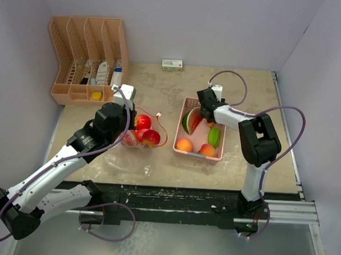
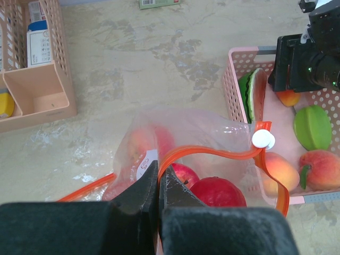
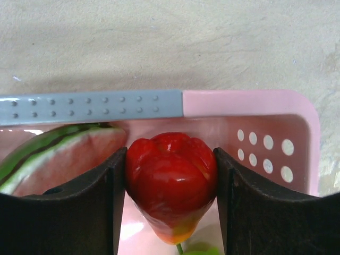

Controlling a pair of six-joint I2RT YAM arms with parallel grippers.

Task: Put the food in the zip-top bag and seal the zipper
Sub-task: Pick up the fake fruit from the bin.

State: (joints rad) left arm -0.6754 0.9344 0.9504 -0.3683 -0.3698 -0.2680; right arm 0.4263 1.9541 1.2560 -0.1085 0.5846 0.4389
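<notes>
My right tool (image 3: 170,159) is clamped on a red toy fruit (image 3: 171,186), frame centre, inside the pink basket (image 3: 249,101). I judge the fruit light, rigid, glossy and slip-prone; grip across its widest flanks. My left tool (image 2: 158,175) pinches the limp zip-top bag (image 2: 212,133) at its rim, lower centre, with red apples (image 2: 218,192) inside.

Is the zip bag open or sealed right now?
Open: the bag has its orange zipper gaping, left gripper pinching one edge.
</notes>
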